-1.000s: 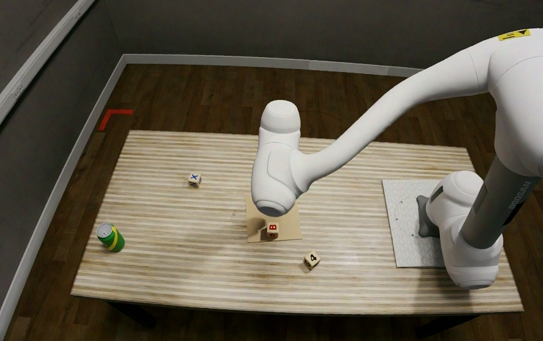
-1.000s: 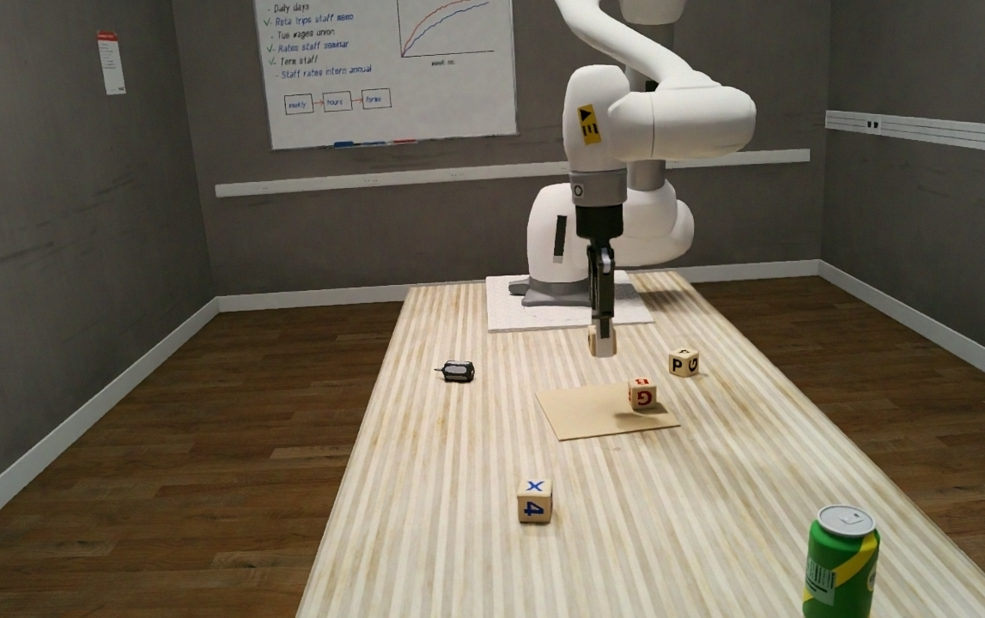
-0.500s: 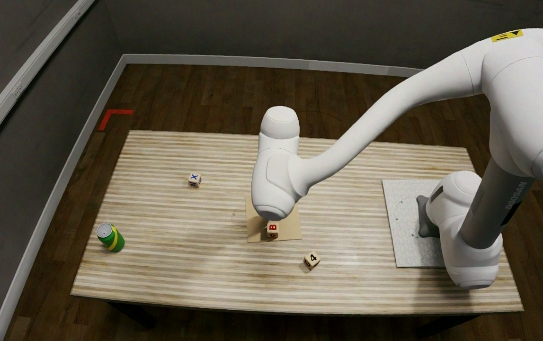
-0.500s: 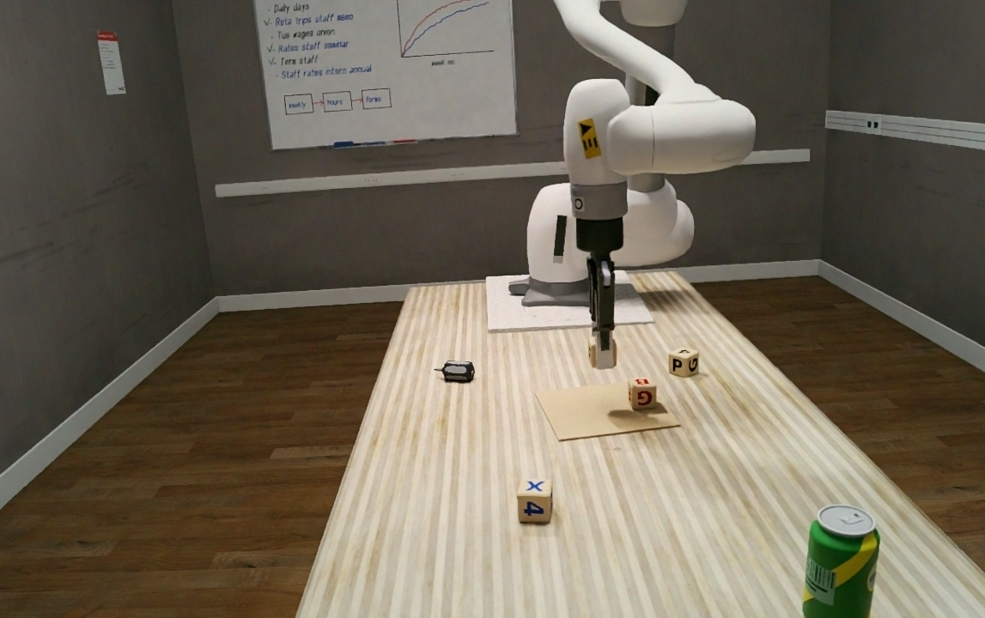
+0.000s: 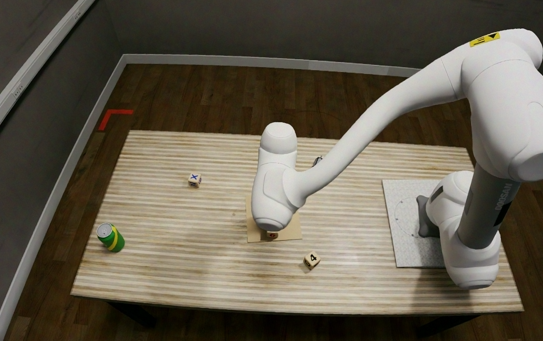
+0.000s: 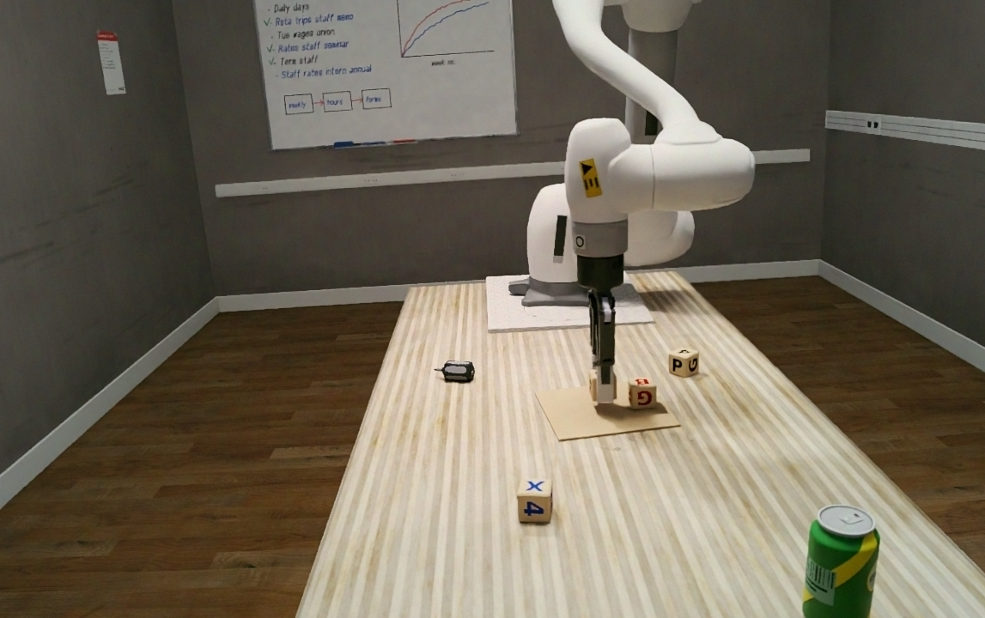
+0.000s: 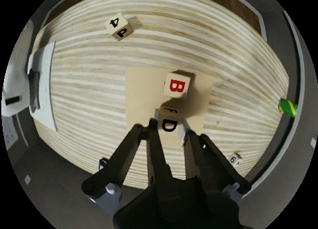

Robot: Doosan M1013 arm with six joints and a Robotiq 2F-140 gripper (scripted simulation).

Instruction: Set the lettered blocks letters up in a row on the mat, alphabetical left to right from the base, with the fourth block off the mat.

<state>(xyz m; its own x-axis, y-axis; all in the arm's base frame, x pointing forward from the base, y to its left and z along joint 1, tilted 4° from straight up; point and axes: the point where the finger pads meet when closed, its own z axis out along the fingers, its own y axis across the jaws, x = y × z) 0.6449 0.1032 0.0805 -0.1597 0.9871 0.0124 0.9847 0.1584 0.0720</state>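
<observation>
My gripper (image 6: 603, 390) (image 7: 167, 116) is shut on a wooden block (image 7: 169, 126) with a black D on its upper face, low over the tan mat (image 5: 253, 234) (image 6: 566, 427) (image 7: 142, 81). I cannot tell whether it touches the mat. The block with a red B on top (image 5: 271, 234) (image 6: 642, 396) (image 7: 177, 86) stands on the mat beside the held block, with a gap between them. The block with a blue X on top (image 5: 194, 180) (image 6: 535, 503) (image 7: 235, 159) and the block with a black 4 on top (image 5: 311, 259) (image 6: 684, 362) (image 7: 118, 26) stand off the mat. The arm hides the gripper in the top view.
A green and yellow can (image 5: 111, 237) (image 6: 842, 568) (image 7: 287, 107) stands near the table end far from the base. A small dark object (image 5: 317, 160) (image 6: 457, 371) (image 7: 103, 163) lies off the mat, on the side away from the block with the 4. The robot base stands on a pale plate (image 5: 402, 254) (image 6: 503, 318).
</observation>
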